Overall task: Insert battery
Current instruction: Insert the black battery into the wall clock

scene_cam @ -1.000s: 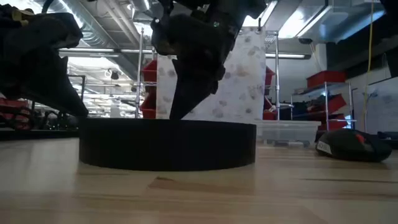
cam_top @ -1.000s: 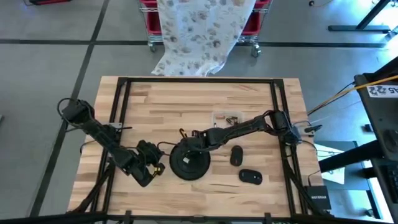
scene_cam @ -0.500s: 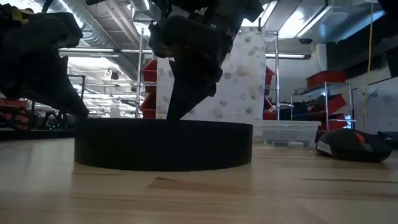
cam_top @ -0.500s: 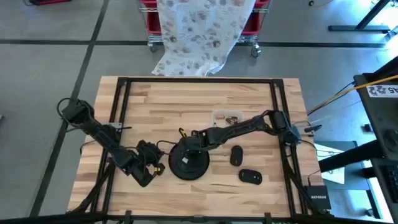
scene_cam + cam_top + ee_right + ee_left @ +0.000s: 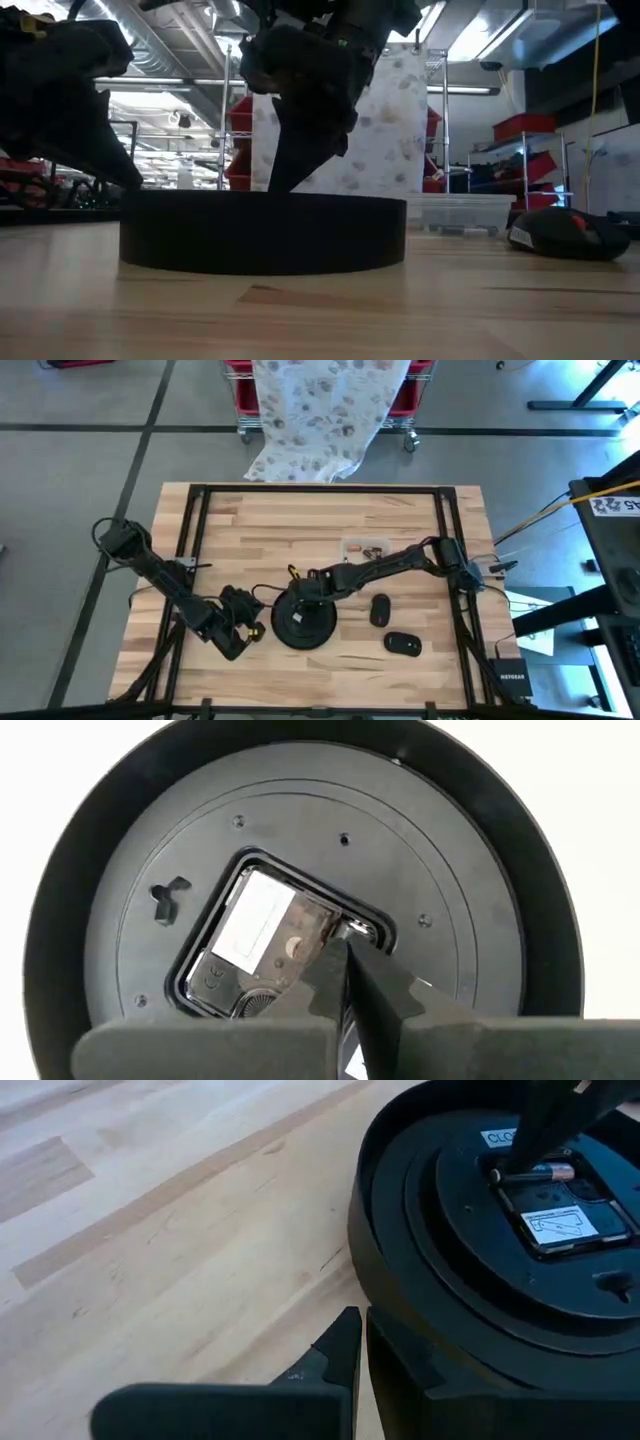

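Observation:
A round black clock (image 5: 305,623) lies face down on the table, its back with the movement box (image 5: 262,945) turned up. A battery (image 5: 535,1175) lies in the box's slot. My right gripper (image 5: 306,596) stands over the clock's back, shut, with its tips down on the battery. My left gripper (image 5: 253,630) is shut and sits low at the clock's left rim (image 5: 372,1295). In the low view the clock (image 5: 262,232) is a wide black band, with the right gripper (image 5: 290,170) coming down behind its rim. My left gripper has its shut fingertips (image 5: 345,1342) right at the clock's outer wall; I cannot tell whether they touch it. My right gripper sets its shut fingertips (image 5: 520,1150) on one end of the battery (image 5: 503,1176) from above, slanting down. The battery lies level in the slot of the movement box.
Two black computer mice (image 5: 380,610) (image 5: 403,644) lie to the right of the clock. A small clear box (image 5: 365,547) sits farther back. Bare wood lies at the table's far left and near edge.
The clock has slid a little toward the table's left, and my right gripper has gone along with it, staying shut on top. Both have kept still for the last half second.

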You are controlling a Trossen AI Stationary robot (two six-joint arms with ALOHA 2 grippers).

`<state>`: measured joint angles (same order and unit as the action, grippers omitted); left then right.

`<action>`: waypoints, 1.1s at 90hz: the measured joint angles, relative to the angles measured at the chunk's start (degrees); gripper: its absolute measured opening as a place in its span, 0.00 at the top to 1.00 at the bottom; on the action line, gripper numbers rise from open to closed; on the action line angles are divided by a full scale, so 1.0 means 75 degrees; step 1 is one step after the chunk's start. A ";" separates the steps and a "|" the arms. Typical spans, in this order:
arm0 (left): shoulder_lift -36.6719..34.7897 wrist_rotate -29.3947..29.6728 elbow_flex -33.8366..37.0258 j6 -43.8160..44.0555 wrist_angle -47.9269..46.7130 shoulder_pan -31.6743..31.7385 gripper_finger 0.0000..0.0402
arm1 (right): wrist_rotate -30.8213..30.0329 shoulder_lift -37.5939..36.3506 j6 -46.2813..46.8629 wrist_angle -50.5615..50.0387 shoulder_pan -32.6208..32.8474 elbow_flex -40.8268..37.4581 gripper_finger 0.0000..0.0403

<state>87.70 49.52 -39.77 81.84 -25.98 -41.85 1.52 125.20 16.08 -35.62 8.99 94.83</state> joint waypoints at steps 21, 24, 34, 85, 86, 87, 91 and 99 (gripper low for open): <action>0.0000 0.0000 0.0000 0.0012 0.0012 0.0003 0.99 | 0.0069 0.0168 -0.0001 0.0111 -0.0057 0.0009 1.00; 0.0000 0.0000 0.0000 0.0011 0.0009 0.0003 0.99 | 0.0082 0.0171 0.0000 0.0114 -0.0061 0.0006 1.00; 0.0000 0.0000 0.0000 0.0003 0.0013 0.0003 0.99 | 0.0097 0.0259 -0.0003 0.0204 -0.0060 0.0009 1.00; -0.0003 -0.0001 0.0003 -0.0153 0.0182 -0.0006 0.99 | 0.0197 0.0453 0.0023 0.0393 -0.0073 0.0035 1.00; -0.0003 0.0000 0.0003 -0.0152 0.0181 -0.0006 0.99 | 0.0196 0.0453 0.0023 0.0393 -0.0073 0.0035 1.00; -0.0003 0.0000 0.0003 -0.0152 0.0183 -0.0006 0.99 | 0.0196 0.0453 0.0023 0.0393 -0.0073 0.0035 1.00; -0.0003 0.0001 0.0003 -0.0153 0.0183 -0.0006 0.99 | 0.0196 0.0453 0.0023 0.0402 -0.0063 0.0035 1.00; -0.0003 0.0000 0.0003 -0.0152 0.0169 -0.0006 0.99 | 0.0175 0.0446 -0.0091 0.0416 -0.0051 0.0035 1.00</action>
<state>87.68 49.52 -39.75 80.71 -24.71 -41.89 2.83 128.54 15.39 -32.50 8.61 95.09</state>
